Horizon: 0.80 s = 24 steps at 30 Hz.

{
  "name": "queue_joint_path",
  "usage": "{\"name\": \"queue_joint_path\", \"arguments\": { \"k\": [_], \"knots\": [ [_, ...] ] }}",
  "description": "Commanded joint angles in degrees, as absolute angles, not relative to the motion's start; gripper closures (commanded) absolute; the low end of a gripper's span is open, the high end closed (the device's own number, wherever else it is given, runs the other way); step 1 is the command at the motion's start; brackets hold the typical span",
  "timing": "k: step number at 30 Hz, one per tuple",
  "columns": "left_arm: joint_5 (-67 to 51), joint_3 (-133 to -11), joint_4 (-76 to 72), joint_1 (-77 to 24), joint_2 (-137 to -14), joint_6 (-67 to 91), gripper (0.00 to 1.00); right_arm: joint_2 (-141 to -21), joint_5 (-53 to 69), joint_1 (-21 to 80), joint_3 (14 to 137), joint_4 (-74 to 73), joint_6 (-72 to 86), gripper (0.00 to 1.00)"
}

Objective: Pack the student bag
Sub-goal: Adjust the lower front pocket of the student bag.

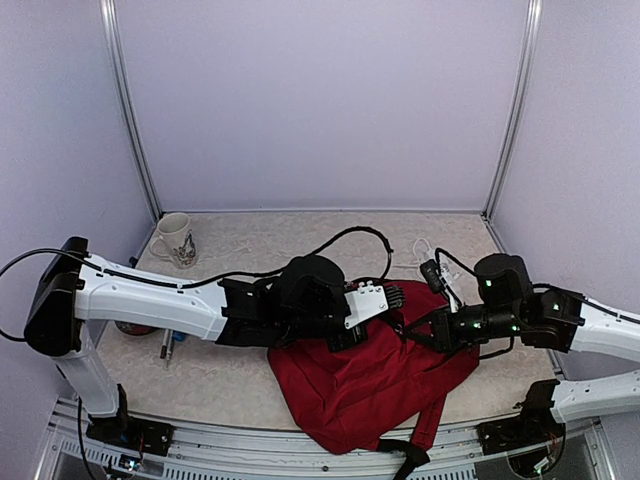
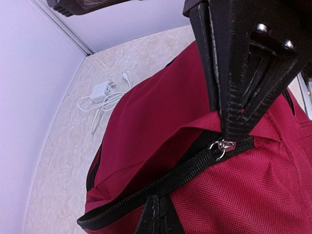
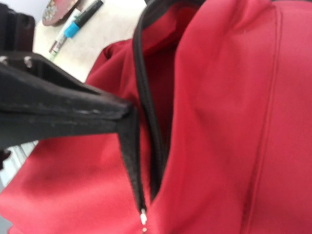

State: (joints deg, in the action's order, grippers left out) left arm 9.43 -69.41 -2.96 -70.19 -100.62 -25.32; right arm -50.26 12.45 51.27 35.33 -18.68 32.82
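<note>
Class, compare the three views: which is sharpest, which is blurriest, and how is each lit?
Top external view: soft, even light, faint shadows, student bag clear. Left wrist view: sharpest, zipper teeth crisp. Right wrist view: blurriest; fabric and pen both soft.

student bag (image 1: pixel 370 385) 1 | mug (image 1: pixel 175 240) 1 | charger (image 2: pixel 101 91) 1 | robot arms (image 1: pixel 150 295) 2

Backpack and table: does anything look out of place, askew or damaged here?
Nothing spilled or damaged. The backpack lies askew, its near corner and a black strap hanging past the near edge of the table. The left fingers pinch its zipper edge; the right fingers are at its zipper pull.
</note>
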Motion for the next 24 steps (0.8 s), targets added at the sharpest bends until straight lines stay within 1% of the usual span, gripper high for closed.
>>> {"name": "queue_joint_path", "arguments": {
  "k": [1,5,7,12,17,20,24],
  "knots": [
    [13.99,-69.49,-3.61,-69.11,-99.32,-25.86,1.0,-51.25,13.12,51.5,36.87,-24.81,31.35,0.9],
    [11.44,-70.9,-3.53,-70.48,-100.71,-25.54,1.0,-51.45,11.62,51.49,37.45,-23.42,31.81,0.83],
    [9.81,-71.02,-3.53,-71.19,-100.84,-25.57,1.0,-51.19,11.94,51.48,37.65,-22.95,31.82,0.75],
    [6.88,-70.07,-3.43,-72.69,-100.54,-25.47,1.0,-49.38,12.49,50.94,38.97,-22.58,31.68,0.6],
    [6.04,-69.55,-3.11,-73.69,-100.74,-25.43,1.0,-50.87,15.35,49.26,40.96,-20.68,30.69,0.58],
    [5.8,-69.54,-2.53,-74.1,-100.85,-25.32,1.0,-53.06,12.73,48.37,42.69,-21.65,30.43,0.55],
    [5.36,-69.07,-2.4,-74.49,-100.6,-25.22,1.0,-57.09,9.6,48.13,44.38,-22.85,29.78,0.57]
  ]
}}
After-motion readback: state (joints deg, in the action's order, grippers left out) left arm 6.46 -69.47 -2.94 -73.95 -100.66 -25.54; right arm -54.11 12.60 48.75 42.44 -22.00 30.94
